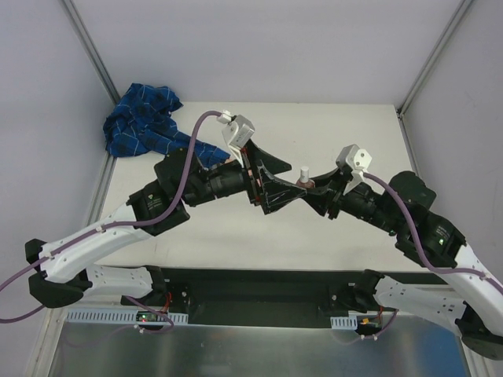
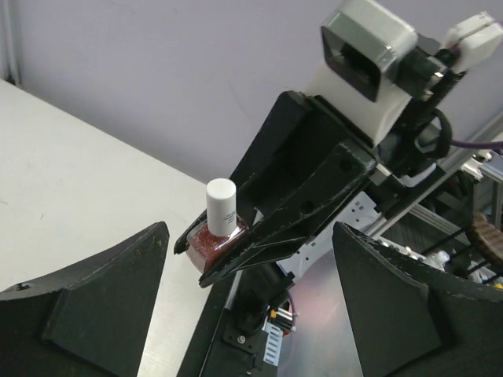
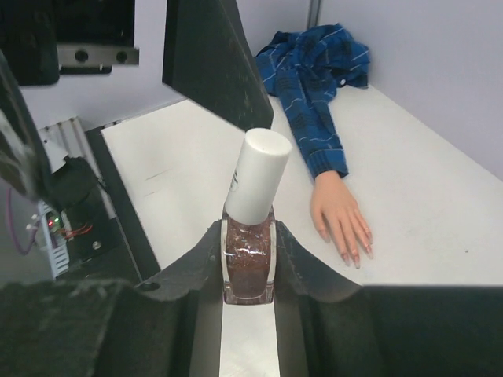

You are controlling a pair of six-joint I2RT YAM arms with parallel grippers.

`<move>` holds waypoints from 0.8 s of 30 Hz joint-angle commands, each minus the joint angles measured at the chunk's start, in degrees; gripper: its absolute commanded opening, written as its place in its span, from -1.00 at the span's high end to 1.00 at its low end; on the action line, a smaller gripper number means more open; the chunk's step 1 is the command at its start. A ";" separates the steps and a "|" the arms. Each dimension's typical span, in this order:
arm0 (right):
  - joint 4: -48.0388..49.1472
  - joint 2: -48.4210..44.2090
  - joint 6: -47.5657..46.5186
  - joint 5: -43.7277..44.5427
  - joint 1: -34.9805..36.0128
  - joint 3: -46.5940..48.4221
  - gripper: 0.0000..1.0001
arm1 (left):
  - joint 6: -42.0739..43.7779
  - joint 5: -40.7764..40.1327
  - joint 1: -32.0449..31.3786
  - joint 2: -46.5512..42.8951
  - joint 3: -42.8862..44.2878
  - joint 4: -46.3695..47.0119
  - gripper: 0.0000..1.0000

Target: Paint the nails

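Uncapping seems in hand: right end effector clenches the polish bottle; left end effector, fingers spread, should next grip and twist the white cap.

White table carried blue plaid sleeve, bunched toward 10 o'clock corner. Pale fake hand lay flat at cuff, palm down, fingers slightly spread, nails facing up.

The small glass bottle holds glittery red-brown polish under a white cap. Blue plaid covers the cloth sleeve; the tiny nails look mauve-pink.
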 commanded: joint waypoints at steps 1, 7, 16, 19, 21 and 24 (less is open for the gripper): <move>-1.39 -1.49 1.50 -4.85 -0.28 1.01 1.00 | -0.18 11.02 2.87 -0.18 4.78 -5.18 -0.61; -7.46 0.09 0.45 -4.33 -0.28 4.26 1.00 | -1.86 23.78 9.29 6.33 16.91 -21.00 -0.39; -11.24 4.91 0.01 -2.22 -0.28 8.56 1.00 | 3.24 26.87 10.70 11.78 23.60 -31.04 -0.33; -11.33 6.15 -0.17 -2.92 -0.36 9.62 1.00 | 3.59 26.60 10.71 12.39 23.60 -31.30 -0.32; -10.63 6.15 -0.17 -3.53 -0.28 9.01 1.00 | 3.86 25.73 10.79 12.75 23.86 -31.57 -0.31; -10.19 6.15 -0.26 -3.53 -0.36 8.75 1.00 | 4.30 23.80 10.71 13.19 23.95 -31.74 -0.26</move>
